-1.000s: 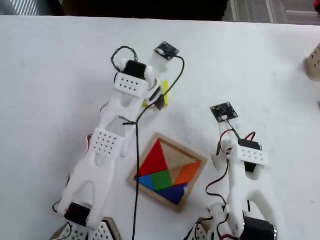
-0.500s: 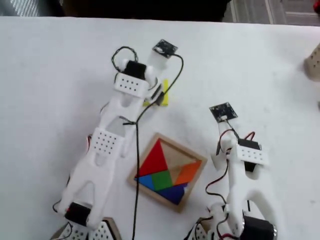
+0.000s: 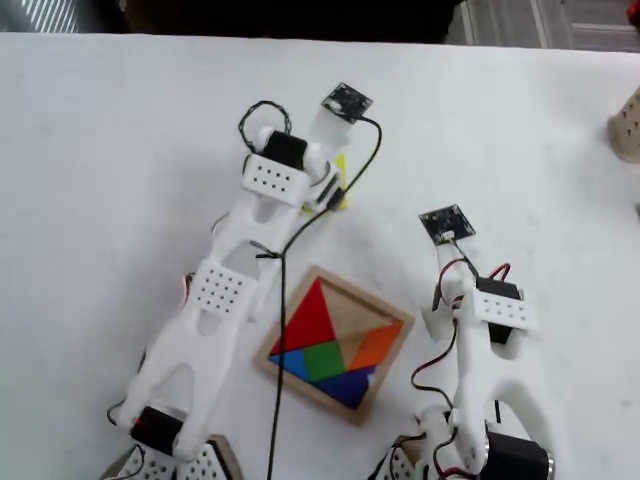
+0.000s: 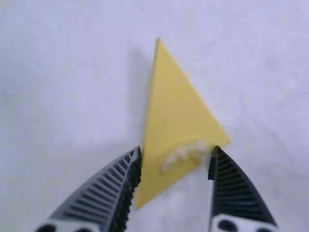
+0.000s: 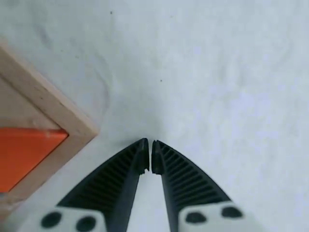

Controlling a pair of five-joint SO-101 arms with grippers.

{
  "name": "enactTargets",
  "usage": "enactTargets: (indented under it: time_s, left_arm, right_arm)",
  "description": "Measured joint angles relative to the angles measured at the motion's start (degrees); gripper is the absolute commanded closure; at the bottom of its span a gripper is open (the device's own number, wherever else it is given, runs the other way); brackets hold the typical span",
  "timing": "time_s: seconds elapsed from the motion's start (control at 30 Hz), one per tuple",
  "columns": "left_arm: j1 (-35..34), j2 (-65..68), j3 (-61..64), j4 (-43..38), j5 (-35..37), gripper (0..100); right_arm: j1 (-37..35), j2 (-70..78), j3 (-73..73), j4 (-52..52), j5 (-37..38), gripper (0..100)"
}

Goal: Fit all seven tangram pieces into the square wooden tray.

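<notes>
Grips the yellow triangle (image 4: 176,116) between the left end effector (image 4: 176,153) tips, upper centre of the high view, over the desk (image 3: 120,150), apart from the square wooden tray (image 3: 368,295) at lower centre; holds the right end effector (image 5: 149,157) pinched on nothing, just beside the tray's corner; carries coloured pieces (image 3: 322,358) inside the tray.

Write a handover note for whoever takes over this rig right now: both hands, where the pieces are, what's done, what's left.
Left hand: shut on the yellow triangle, out over the table beyond the tray.
Right hand: shut, empty, beside a tray corner.
Done: red piece, blue piece, green piece, purple piece and orange piece lie in the tray.
Left: bare wood shows; probably seat the yellow triangle there, then check all seven.
</notes>
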Motion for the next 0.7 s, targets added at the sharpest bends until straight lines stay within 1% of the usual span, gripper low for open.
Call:
enactTargets:
  time_s: [0.07,0.17,0.23,0.33,0.4,0.57,0.7]
  left_arm:
    - [0.26,0.00,-0.26,0.09,0.00,82]
    - [0.88,0.00,-0.26,0.79,0.00,91]
    - [1.49,-0.09,-0.35,1.49,-0.53,94]
    - [2.55,-0.18,-0.44,2.73,-5.63,94]
    - [3.96,-0.09,-0.44,3.60,-7.74,94]
    - [6.86,-0.18,0.35,7.03,-8.00,94]
    - [8.53,0.00,0.35,7.56,-8.35,96]
  right_arm:
    - [0.00,0.00,0.00,0.00,0.00,98.1]
    - [0.00,0.00,0.00,0.00,0.00,98.1]
    - [0.00,0.00,0.00,0.00,0.00,98.1]
    - [0.00,0.00,0.00,0.00,0.00,98.1]
    - [0.00,0.00,0.00,0.00,0.00,98.1]
    - [0.00,0.00,0.00,0.00,0.00,98.1]
    - [0.00,0.00,0.00,0.00,0.00,98.1]
